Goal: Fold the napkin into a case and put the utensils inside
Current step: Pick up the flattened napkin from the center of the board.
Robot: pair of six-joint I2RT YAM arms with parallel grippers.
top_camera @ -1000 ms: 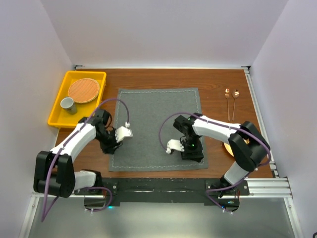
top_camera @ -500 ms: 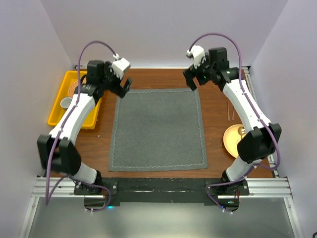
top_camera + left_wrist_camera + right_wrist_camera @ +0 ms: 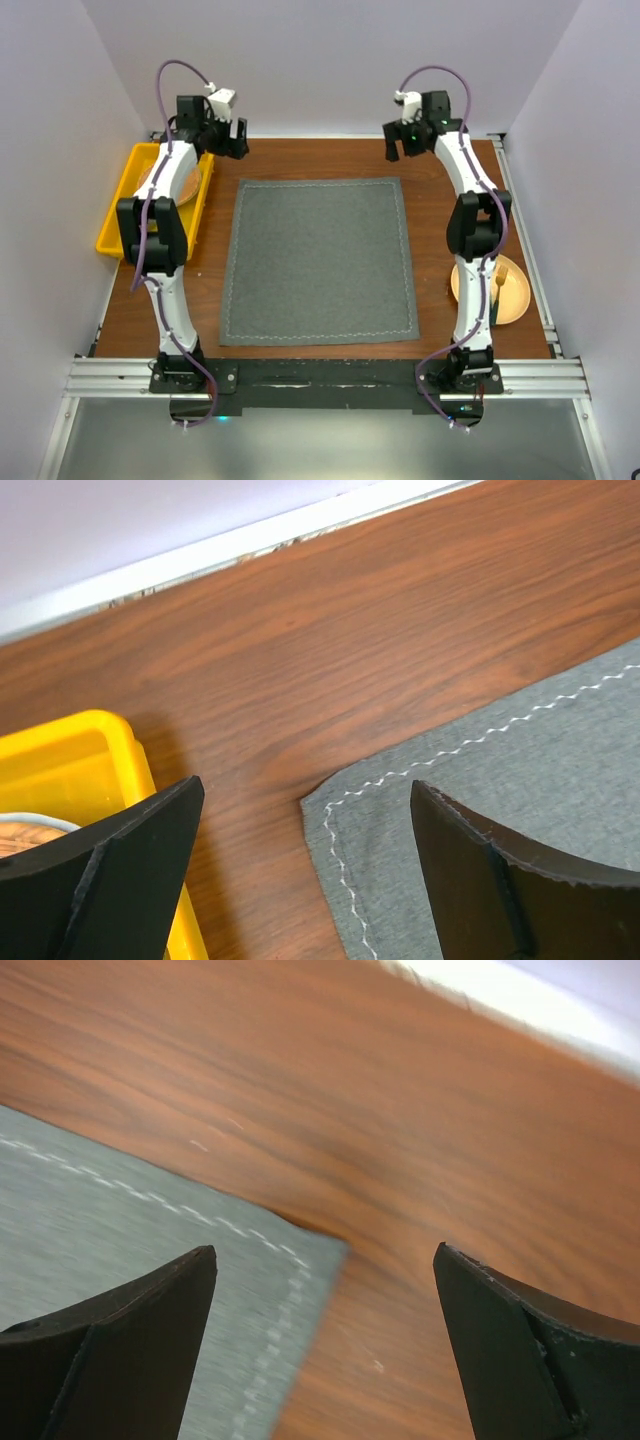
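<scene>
**Grey napkin lying flat, both grippers spread at its far corners**

The left gripper [image 3: 228, 140] is hanging with its jaws spread wide and holding nothing. In its wrist view the napkin's far left corner is showing between the fingers [image 3: 130, 860]. The right gripper [image 3: 405, 143] is likewise standing wide and empty, framing the far right corner. The napkin [image 3: 318, 262] is lying unfolded in the middle of the wooden table [image 3: 440, 215]. A yellow tray [image 3: 115, 238] is sitting to the left. An orange plate [image 3: 518, 300] is sitting to the right, with a thin utensil [image 3: 497, 288] on it.
</scene>
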